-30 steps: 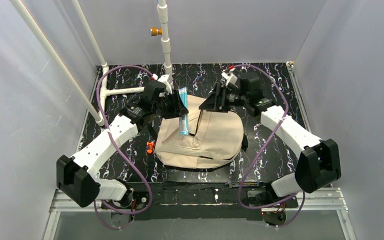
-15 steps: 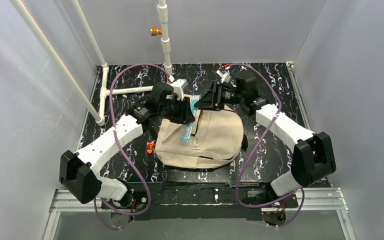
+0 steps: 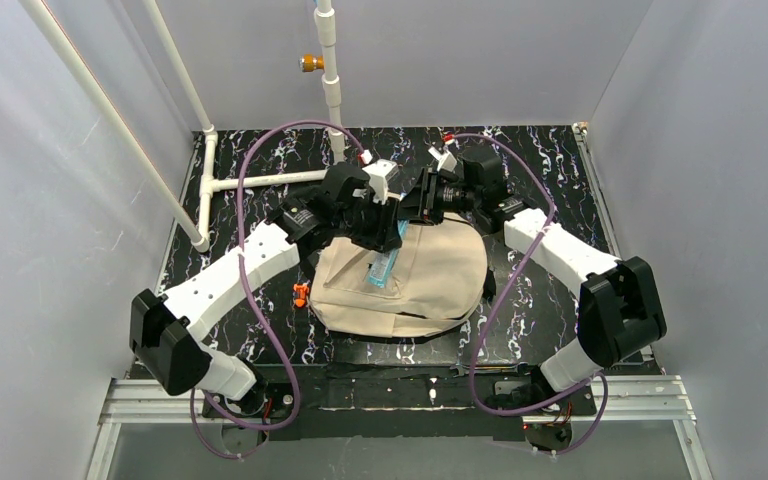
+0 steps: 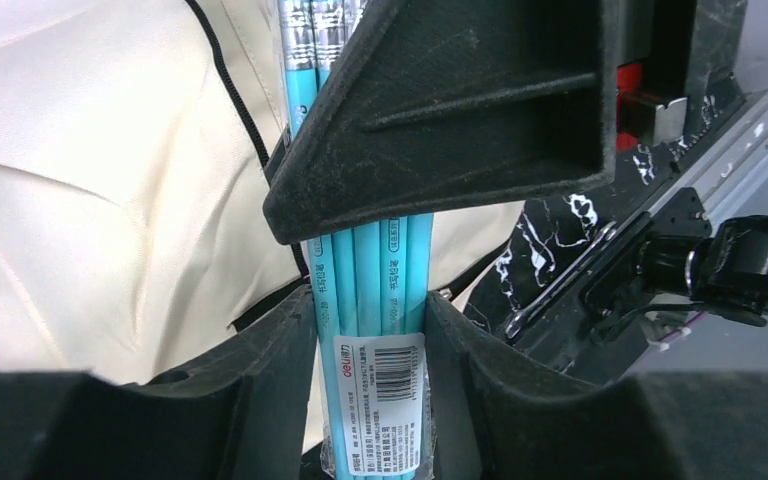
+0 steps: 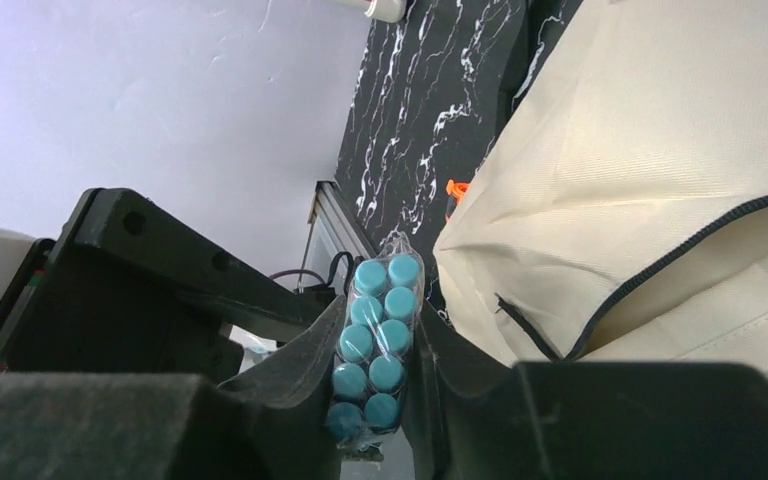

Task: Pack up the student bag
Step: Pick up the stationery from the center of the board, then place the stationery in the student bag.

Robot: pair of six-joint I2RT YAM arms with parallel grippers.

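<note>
Surface: black, white-veined table (image 3: 560, 150), glossy, grey walls on three sides.
Task item: large beige soft fabric backpack with black zips (image 3: 430, 285), lying flat and creased at the table's middle, its far edge under both pincers.
Held item: clear-wrapped pack of teal round pencils (image 4: 375, 300), barcode label at one end, slanting over the backpack's far middle part.
Left pincer (image 4: 370, 350): black, ribbed, narrow, clamped on the pack's labelled end.
Right pincer (image 5: 375, 380): closed against the pack's round end caps; it blocks part of the left wrist view.
Surroundings: small orange plastic clip (image 3: 301, 294) just left of the backpack; white plastic pipe frame (image 3: 260, 180) at the far left corner; metal spanner (image 3: 480, 370) at the near edge.
</note>
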